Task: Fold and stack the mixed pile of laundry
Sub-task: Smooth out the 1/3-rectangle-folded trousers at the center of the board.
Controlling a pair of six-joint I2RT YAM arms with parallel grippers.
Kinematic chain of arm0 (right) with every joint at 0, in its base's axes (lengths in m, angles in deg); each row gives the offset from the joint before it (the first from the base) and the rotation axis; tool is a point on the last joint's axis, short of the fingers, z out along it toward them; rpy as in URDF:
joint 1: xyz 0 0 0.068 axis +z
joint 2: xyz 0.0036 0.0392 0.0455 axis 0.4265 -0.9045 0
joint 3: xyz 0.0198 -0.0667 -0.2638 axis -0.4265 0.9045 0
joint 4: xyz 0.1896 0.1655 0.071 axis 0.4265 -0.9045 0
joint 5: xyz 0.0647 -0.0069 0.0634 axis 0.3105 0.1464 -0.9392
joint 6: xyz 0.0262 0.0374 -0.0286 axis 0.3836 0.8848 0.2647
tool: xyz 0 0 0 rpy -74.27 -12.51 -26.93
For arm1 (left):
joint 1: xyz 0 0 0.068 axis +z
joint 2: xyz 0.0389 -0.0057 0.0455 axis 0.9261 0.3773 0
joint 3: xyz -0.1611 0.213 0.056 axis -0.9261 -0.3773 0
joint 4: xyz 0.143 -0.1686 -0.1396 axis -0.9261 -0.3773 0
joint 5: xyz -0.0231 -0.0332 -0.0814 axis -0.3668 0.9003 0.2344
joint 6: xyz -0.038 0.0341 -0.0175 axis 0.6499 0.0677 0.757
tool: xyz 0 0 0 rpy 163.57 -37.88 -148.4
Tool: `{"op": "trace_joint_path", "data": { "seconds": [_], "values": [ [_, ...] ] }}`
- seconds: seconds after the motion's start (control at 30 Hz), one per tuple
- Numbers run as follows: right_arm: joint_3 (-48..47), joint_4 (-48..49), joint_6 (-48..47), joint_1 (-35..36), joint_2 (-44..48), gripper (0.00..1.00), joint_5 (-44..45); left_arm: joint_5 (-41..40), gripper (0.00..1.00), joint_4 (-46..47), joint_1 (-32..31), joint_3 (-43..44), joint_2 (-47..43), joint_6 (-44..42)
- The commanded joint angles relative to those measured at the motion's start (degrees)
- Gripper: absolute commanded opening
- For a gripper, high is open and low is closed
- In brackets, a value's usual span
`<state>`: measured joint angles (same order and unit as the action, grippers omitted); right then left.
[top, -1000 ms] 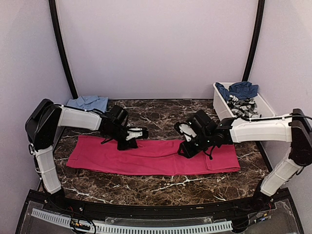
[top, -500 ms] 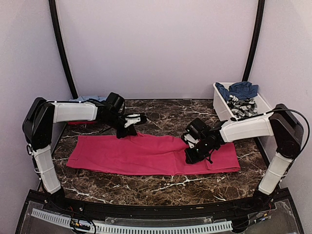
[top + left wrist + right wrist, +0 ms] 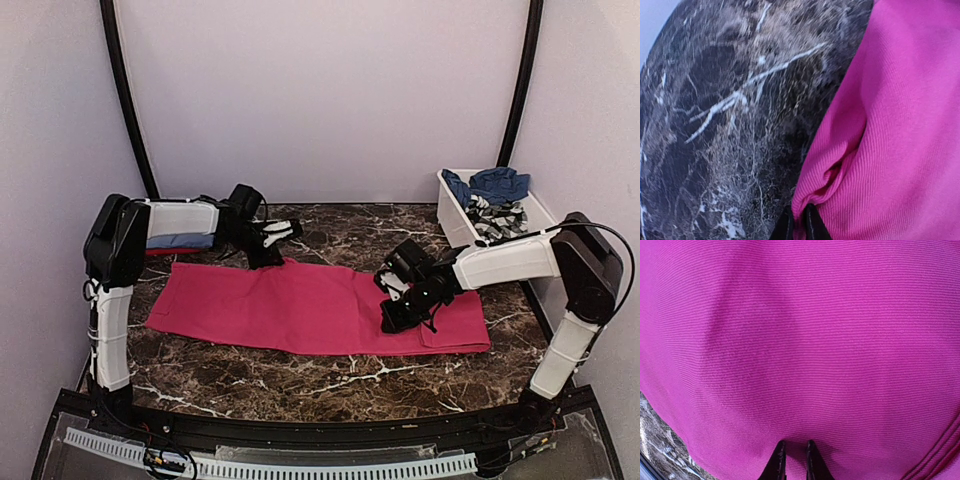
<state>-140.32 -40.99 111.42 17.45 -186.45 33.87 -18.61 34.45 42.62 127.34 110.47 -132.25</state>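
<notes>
The large magenta-pink garment point(image 3: 300, 310) lies spread flat across the marble table. My left gripper point(image 3: 266, 252) is at its far edge, shut on a small fold of the pink cloth point(image 3: 840, 165); its fingertips point(image 3: 786, 226) pinch the hem. My right gripper point(image 3: 397, 314) is down on the garment's right part, its jaws nearly closed with a ridge of pink cloth point(image 3: 800, 340) between them. The light blue shirt point(image 3: 182, 240) lies at the far left, partly hidden by my left arm. The navy-blue garment point(image 3: 497, 183) and the grey-and-white patterned one point(image 3: 497, 216) are in the tub.
The white plastic tub point(image 3: 452, 218) stands at the far right against the wall. A strip of red cloth point(image 3: 160, 252) shows under the light blue shirt. Bare marble point(image 3: 330, 230) lies behind the garment and along the near edge point(image 3: 300, 385).
My left gripper moved back with the garment's far edge, spreading the left part wider toward the back. My right gripper stayed pressed at nearly the same spot.
</notes>
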Motion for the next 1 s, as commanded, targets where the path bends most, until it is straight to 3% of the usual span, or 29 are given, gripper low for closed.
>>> {"op": "trace_joint_path", "data": {
  "seconds": [0.0,0.07,0.1,0.2,0.23,0.3,0.33,0.37,0.4,0.63,0.77,0.97],
  "values": [
    [1.85,-3.41,0.28,-0.66,-1.59,0.13,0.65,-12.87,0.14,4.85,0.91,0.01,1.44,4.15],
    [1.32,-3.76,0.21,-0.61,-0.59,0.14,0.62,-17.61,0.19,5.53,1.56,0.77,1.73,5.37],
    [1.01,-3.98,0.14,-0.67,-0.12,0.15,0.56,-18.62,0.27,5.33,1.83,1.12,1.25,7.22],
    [-0.59,-4.95,-0.80,-0.47,1.83,0.17,0.26,-23.97,0.40,3.22,3.52,2.68,-1.67,12.82],
    [-2.67,-6.24,-1.67,-0.38,3.80,0.20,0.84,-27.28,0.55,0.09,5.12,3.11,-7.36,21.11],
    [-4.58,-6.80,-2.52,-0.29,5.62,0.23,0.97,-26.09,0.64,-3.96,6.98,3.09,-11.21,32.18],
    [-5.35,-6.81,-2.81,-0.34,6.33,0.24,1.04,-23.12,0.73,-5.47,8.66,1.87,-12.51,35.06],
    [-6.20,-6.87,-3.29,-0.33,6.78,0.26,1.03,-21.77,0.91,-5.58,9.51,0.83,-15.32,40.37],
    [-7.09,-6.78,-4.00,-0.32,6.96,0.28,0.89,-16.87,0.95,-6.65,11.22,-1.09,-16.68,42.71],
    [-12.90,-6.18,-8.51,-0.50,0.85,0.37,1.75,-0.33,0.99,-3.86,20.65,-15.64,-30.10,61.42],
    [-14.64,-4.20,-9.42,-0.88,-3.96,0.38,-0.63,7.42,0.99,-5.42,24.93,-24.00,-33.60,66.69],
    [-14.12,-2.89,-9.86,-2.09,-8.49,0.38,-1.61,3.23,0.99,-6.56,24.13,-34.34,-39.16,68.53]
  ]
}}
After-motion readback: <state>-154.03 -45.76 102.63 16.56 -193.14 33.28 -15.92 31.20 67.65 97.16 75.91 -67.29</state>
